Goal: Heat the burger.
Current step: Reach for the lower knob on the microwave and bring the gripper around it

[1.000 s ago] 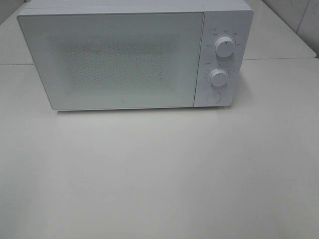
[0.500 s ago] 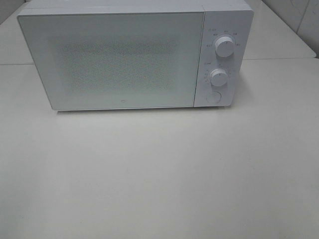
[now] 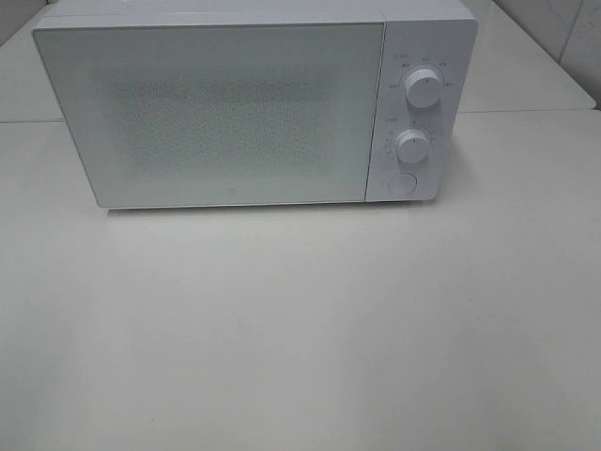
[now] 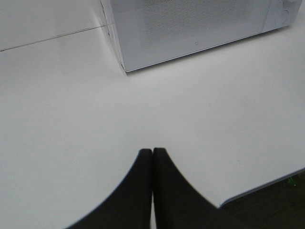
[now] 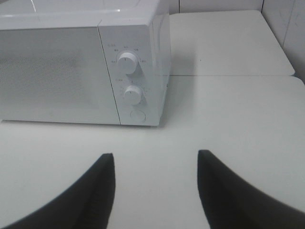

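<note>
Both grippers sit clear of the closed microwave (image 3: 235,103): left gripper (image 4: 152,151) pinched together on nothing, right gripper (image 5: 156,155) spread wide, empty. The burger is out of sight, likely inside; setting the dials (image 3: 423,89) probably remains.

Left gripper (image 4: 152,150) closed, two dark fingers (image 4: 138,191) pressed flat against each other from the tips down, gripping nothing. Right gripper (image 5: 156,155) spread wide, dark fingers (image 5: 95,191) well apart with nothing between them. Both pointing forward and slightly down, tips free of any contact.
</note>
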Controlling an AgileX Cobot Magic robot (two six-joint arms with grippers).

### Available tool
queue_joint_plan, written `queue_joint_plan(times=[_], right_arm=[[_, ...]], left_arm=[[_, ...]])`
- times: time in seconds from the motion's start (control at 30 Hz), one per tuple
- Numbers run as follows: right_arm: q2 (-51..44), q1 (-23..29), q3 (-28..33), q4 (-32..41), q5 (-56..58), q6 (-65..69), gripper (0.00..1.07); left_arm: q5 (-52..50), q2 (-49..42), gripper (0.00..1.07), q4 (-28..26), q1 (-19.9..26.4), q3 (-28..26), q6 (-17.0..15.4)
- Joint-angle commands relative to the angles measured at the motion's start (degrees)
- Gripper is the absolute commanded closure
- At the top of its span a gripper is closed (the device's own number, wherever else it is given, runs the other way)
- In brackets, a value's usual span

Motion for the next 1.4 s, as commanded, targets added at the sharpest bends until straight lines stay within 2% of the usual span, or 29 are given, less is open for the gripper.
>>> queue_joint_plan(times=[0.03,0.7,1.0,1.3,1.4], right_arm=[[6.42,-0.11,1.03,-0.46,-9.85,-0.52,0.56],[38.56,-0.11,1.49,-0.23,-42.74,-0.17,0.55],[54.09,-0.11,1.49,-0.23,-61.82,-0.17,0.40],[66.06,-0.06,1.43,-0.23,-72.94,-0.11,0.39],[66.98,-0.06,1.38,-0.23,-73.40,-0.06,0.39]], left_arm=[[-0.92,-1.38,1.06,0.17,0.17,0.11,-0.34],[-0.92,-1.38,1.06,0.17,0.17,0.11,-0.34],[-0.92,-1.38,1.06,0.17,0.17,0.11,-0.34],[-0.92,-1.38,1.06,0.17,0.17,0.11,-0.34],[-0.92,-1.38,1.06,0.17,0.17,0.11,-0.34]])
